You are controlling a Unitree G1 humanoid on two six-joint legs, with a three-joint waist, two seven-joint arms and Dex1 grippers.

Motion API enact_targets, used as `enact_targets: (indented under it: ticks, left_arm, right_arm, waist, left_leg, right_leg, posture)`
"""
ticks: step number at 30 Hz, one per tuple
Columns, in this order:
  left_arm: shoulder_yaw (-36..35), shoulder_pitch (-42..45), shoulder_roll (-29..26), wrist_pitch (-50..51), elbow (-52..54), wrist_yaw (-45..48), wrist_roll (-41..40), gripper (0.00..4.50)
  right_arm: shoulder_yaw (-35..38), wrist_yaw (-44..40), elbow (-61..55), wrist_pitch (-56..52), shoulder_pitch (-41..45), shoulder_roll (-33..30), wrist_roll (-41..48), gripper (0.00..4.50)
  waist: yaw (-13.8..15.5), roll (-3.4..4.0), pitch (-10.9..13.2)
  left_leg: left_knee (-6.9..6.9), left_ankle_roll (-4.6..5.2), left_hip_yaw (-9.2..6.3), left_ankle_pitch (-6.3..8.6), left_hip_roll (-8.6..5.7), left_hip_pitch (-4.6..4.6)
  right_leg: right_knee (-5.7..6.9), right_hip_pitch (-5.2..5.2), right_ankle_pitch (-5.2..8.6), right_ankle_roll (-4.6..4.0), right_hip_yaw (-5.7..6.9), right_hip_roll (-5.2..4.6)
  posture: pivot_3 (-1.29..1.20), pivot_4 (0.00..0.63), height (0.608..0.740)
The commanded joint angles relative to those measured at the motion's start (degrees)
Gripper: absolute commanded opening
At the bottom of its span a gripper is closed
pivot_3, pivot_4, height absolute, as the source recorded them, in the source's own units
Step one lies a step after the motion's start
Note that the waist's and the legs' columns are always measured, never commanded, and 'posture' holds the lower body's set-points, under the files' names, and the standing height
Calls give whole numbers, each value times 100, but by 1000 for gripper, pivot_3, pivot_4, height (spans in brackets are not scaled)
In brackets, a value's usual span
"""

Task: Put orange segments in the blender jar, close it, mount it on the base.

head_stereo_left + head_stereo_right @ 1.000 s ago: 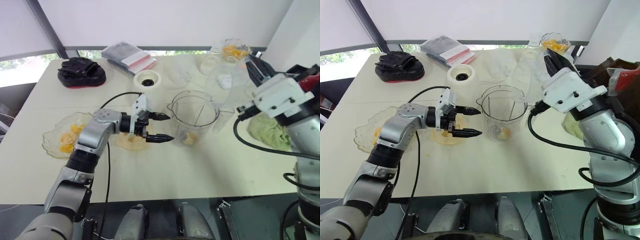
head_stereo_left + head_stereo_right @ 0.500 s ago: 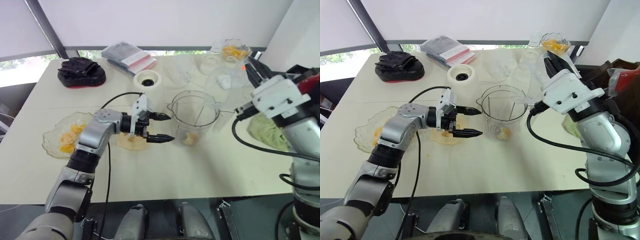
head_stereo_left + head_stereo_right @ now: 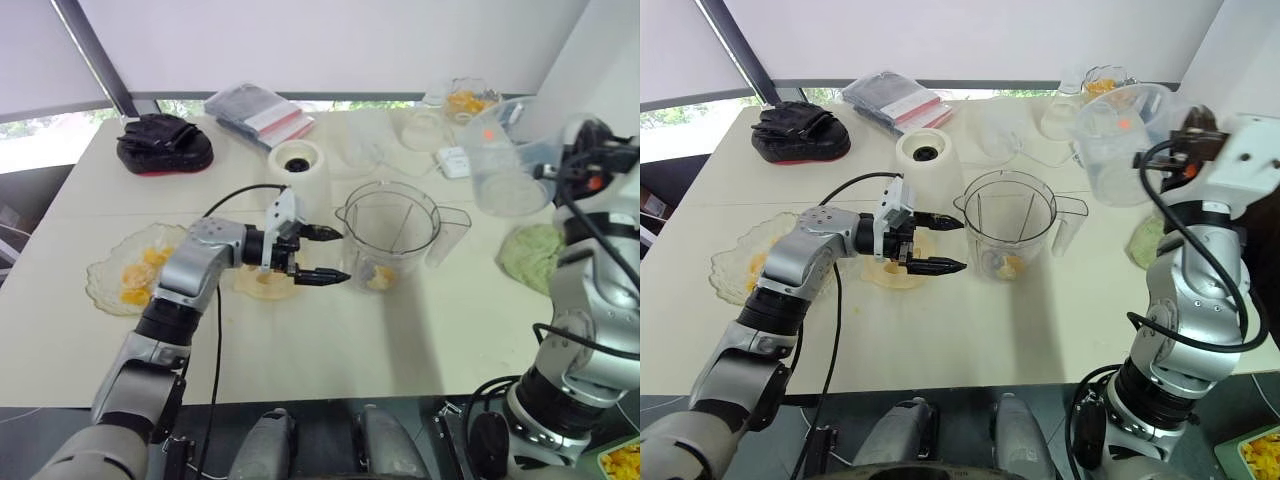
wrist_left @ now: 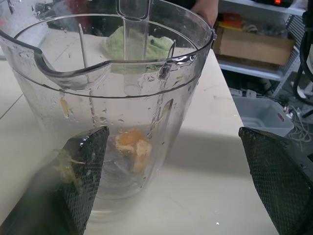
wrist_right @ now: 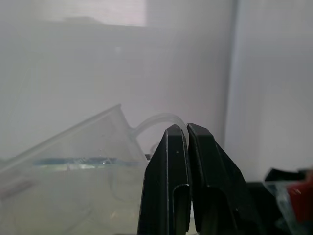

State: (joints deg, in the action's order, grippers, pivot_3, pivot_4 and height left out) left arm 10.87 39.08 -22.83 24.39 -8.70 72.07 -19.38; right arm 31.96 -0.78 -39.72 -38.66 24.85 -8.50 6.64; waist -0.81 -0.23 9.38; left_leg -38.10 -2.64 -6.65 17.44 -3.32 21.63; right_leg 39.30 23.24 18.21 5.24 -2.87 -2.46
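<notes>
Blender jar [image 3: 389, 232] stands mid-frame with a few orange segments [image 4: 134, 148] at its bottom, and the left gripper [image 3: 343, 254] hangs just left of its wall, fingers spread wide and empty. At the upper right the right gripper [image 5: 186, 128] has its fingers pinched together on the thin loop of a raised clear tub [image 3: 505, 150]. Putting the tub down seems the step in hand: a lid still needs lowering squarely onto the jar's open mouth before the jar goes to the white base [image 3: 298, 163], above and left of it.

Cream table [image 3: 330, 340] beneath white blinds [image 3: 330, 40], daylit window [image 3: 50, 140]
</notes>
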Motion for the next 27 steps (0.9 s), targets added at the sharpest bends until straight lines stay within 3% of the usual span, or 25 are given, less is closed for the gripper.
enact_targets:
  ticks: [1, 4, 11, 27]
  left_arm:
    - [2, 120, 0, -67, 96, 16, -51, 4432]
    - [9, 113, -14, -51, 107, 22, -51, 4432]
    - [-2, 91, -83, -2, 171, 18, -57, 4432]
    - [-161, 29, -679, 431, 650, 38, -192, 4432]
  right_arm:
    - [534, 334, 167, 447, -41, 204, 412, 51]
    - [997, 548, 796, 1190, -201, 501, 765, 51]
    - [1258, 992, 2081, 2371, -366, 942, 1300, 51]
    - [536, 755, 4422, 4835, -1065, 1222, 1335, 51]
  waist:
    - [-11, 0, 0]
    - [-18, 2, -1]
    - [-57, 7, 0]
    - [-187, 12, 1]
  left_leg:
    - [0, 1, 1, 0, 0, 0]
    - [1, 26, 2, 14, 0, -3]
    - [4, 26, 6, 15, 1, -8]
    - [11, 26, 7, 14, 2, -12]
  right_leg:
    - [0, 0, 0, 0, 0, 0]
    - [4, 0, 0, 0, -1, 1]
    - [10, 2, 0, 0, -3, 3]
    - [11, 2, 0, 0, -6, 4]
  posture:
    - [0, 150, 740]
    - [0, 150, 740]
    - [0, 150, 740]
    - [0, 150, 740]
